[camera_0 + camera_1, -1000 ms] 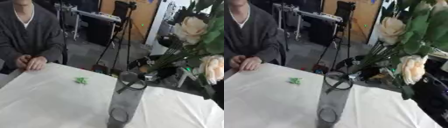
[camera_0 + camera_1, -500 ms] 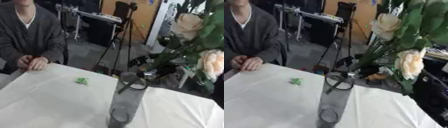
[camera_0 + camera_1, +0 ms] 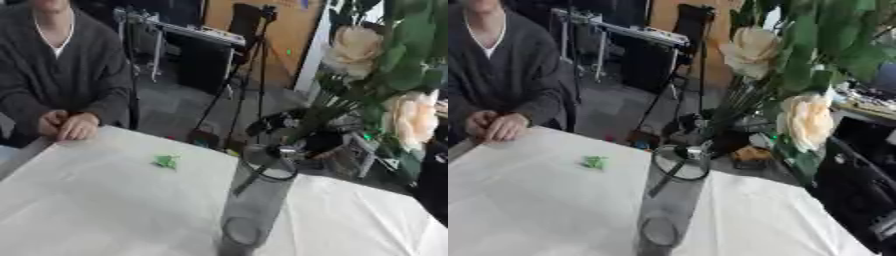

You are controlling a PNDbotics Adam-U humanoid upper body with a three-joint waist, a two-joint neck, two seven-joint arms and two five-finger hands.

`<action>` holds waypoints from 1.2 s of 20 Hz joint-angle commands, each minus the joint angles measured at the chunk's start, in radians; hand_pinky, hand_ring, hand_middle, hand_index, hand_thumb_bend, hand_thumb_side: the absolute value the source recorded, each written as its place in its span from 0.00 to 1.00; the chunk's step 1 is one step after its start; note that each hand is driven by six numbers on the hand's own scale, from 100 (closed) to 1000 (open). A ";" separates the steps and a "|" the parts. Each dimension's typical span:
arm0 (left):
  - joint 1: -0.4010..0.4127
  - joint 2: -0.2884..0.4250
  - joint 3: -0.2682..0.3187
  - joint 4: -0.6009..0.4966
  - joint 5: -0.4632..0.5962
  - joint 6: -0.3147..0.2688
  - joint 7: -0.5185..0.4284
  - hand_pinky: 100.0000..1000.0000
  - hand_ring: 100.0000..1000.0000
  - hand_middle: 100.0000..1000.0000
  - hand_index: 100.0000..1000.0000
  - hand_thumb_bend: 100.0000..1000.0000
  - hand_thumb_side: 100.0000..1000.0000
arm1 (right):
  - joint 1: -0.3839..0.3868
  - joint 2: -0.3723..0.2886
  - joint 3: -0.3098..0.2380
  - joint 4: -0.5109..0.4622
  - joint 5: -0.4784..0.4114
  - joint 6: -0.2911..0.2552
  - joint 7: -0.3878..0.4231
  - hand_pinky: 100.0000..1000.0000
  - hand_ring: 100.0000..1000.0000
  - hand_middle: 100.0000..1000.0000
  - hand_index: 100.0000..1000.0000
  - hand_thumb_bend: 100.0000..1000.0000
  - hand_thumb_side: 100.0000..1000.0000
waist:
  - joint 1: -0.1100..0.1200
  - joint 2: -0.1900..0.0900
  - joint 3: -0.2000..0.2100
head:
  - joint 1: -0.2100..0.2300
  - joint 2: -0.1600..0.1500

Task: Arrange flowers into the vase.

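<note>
I hold the flowers [image 3: 798, 95] high and tilted, stems [image 3: 328, 112] slanting down toward the vase [image 3: 671, 200] rim, so they can slide in; one stem tip seems already inside the mouth. My right hand [image 3: 859, 195] shows only as a dark shape low beside the blooms; I cannot tell its fingers. The vase stands on the table [image 3: 87, 210], below-left of that hand.
</note>
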 commanded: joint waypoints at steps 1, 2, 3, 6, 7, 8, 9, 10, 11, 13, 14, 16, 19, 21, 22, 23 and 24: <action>-0.010 0.017 0.007 -0.010 -0.001 -0.002 0.002 0.76 0.78 0.73 0.77 1.00 0.74 | -0.026 -0.018 -0.006 -0.006 0.010 -0.161 0.157 0.93 1.00 0.97 0.97 0.13 0.87 | 0.011 -0.012 0.001 | -0.004 -0.010; -0.010 0.017 0.007 -0.010 -0.001 -0.002 0.002 0.76 0.78 0.73 0.77 1.00 0.74 | -0.025 -0.017 -0.004 -0.006 0.012 -0.162 0.157 0.93 1.00 0.97 0.97 0.13 0.87 | 0.012 -0.012 0.001 | -0.004 -0.011; -0.010 0.017 0.007 -0.010 -0.001 -0.002 0.002 0.76 0.78 0.73 0.77 1.00 0.74 | -0.025 -0.016 -0.003 -0.006 0.014 -0.163 0.157 0.93 1.00 0.97 0.97 0.14 0.87 | 0.012 -0.012 0.002 | -0.004 -0.011; -0.008 0.016 0.008 -0.009 -0.001 -0.002 0.003 0.76 0.78 0.73 0.77 1.00 0.74 | -0.023 -0.013 -0.004 -0.006 0.016 -0.165 0.157 0.92 1.00 0.97 0.96 0.07 0.89 | 0.013 -0.012 0.004 | -0.005 -0.011; -0.008 0.015 0.008 -0.009 -0.001 -0.002 0.004 0.76 0.77 0.73 0.77 1.00 0.74 | -0.023 -0.013 -0.006 -0.006 0.014 -0.164 0.157 0.92 1.00 0.97 0.96 0.00 0.95 | 0.013 -0.012 0.004 | -0.005 -0.011; -0.008 0.015 0.008 -0.009 -0.001 -0.002 0.004 0.76 0.77 0.73 0.77 1.00 0.74 | -0.024 -0.012 -0.010 -0.005 0.010 -0.160 0.157 0.92 1.00 0.97 0.96 0.00 1.00 | 0.013 -0.012 0.004 | -0.005 -0.011; -0.008 0.015 0.008 -0.008 -0.001 -0.002 0.004 0.76 0.77 0.73 0.77 1.00 0.74 | -0.024 -0.011 -0.013 -0.005 0.006 -0.155 0.157 0.92 1.00 0.97 0.96 0.00 1.00 | 0.014 -0.011 0.004 | -0.005 -0.011; -0.008 0.015 0.008 -0.008 -0.001 -0.002 0.004 0.76 0.77 0.73 0.77 1.00 0.74 | -0.025 -0.011 -0.015 -0.006 0.003 -0.150 0.157 0.92 1.00 0.97 0.96 0.00 1.00 | 0.014 -0.011 0.005 | -0.005 -0.011; -0.008 0.015 0.008 -0.008 -0.001 -0.002 0.004 0.76 0.77 0.73 0.77 1.00 0.74 | -0.025 -0.011 -0.015 -0.008 0.001 -0.146 0.157 0.92 1.00 0.97 0.95 0.00 1.00 | 0.014 -0.010 0.005 | -0.005 -0.011; -0.008 0.014 0.008 -0.008 -0.001 -0.002 0.004 0.76 0.77 0.72 0.77 1.00 0.74 | -0.025 -0.012 -0.017 -0.011 -0.003 -0.138 0.157 0.92 1.00 0.97 0.94 0.00 0.99 | 0.015 -0.010 0.005 | -0.005 -0.012; -0.007 0.014 0.008 -0.008 -0.001 -0.002 0.004 0.76 0.77 0.72 0.77 1.00 0.74 | -0.024 -0.012 -0.018 -0.012 -0.005 -0.135 0.157 0.92 1.00 0.97 0.94 0.00 0.99 | 0.015 -0.010 0.005 | -0.005 -0.012; -0.007 0.015 0.008 -0.008 -0.001 -0.002 0.004 0.76 0.77 0.72 0.77 1.00 0.74 | -0.024 -0.013 -0.019 -0.014 -0.009 -0.128 0.157 0.92 1.00 0.97 0.94 0.00 0.99 | 0.016 -0.010 0.004 | -0.005 -0.012; -0.007 0.014 0.009 -0.008 0.000 -0.002 0.005 0.76 0.77 0.72 0.77 1.00 0.74 | -0.023 -0.014 -0.023 -0.017 -0.015 -0.119 0.157 0.92 0.99 0.96 0.92 0.00 0.98 | 0.017 -0.010 0.004 | -0.006 -0.012; -0.006 0.014 0.009 -0.007 0.000 -0.002 0.005 0.76 0.77 0.72 0.77 1.00 0.74 | -0.023 -0.014 -0.028 -0.018 -0.024 -0.108 0.157 0.91 0.99 0.96 0.91 0.00 0.87 | 0.017 -0.010 0.004 | -0.006 -0.013; -0.006 0.014 0.009 -0.007 0.000 -0.002 0.005 0.76 0.77 0.72 0.77 1.00 0.74 | -0.023 -0.014 -0.029 -0.020 -0.028 -0.103 0.157 0.91 0.99 0.96 0.91 0.00 0.86 | 0.018 -0.010 0.004 | -0.006 -0.013; -0.005 0.014 0.009 -0.007 -0.001 -0.002 0.005 0.76 0.77 0.72 0.77 1.00 0.74 | -0.022 -0.015 -0.029 -0.022 -0.033 -0.098 0.157 0.91 0.99 0.96 0.91 0.00 0.83 | 0.018 -0.010 0.004 | -0.006 -0.013; -0.005 0.014 0.010 -0.006 -0.001 -0.002 0.006 0.76 0.77 0.72 0.77 1.00 0.74 | -0.021 -0.016 -0.030 -0.024 -0.036 -0.093 0.157 0.91 0.99 0.96 0.91 0.00 0.83 | 0.018 -0.010 0.003 | -0.006 -0.013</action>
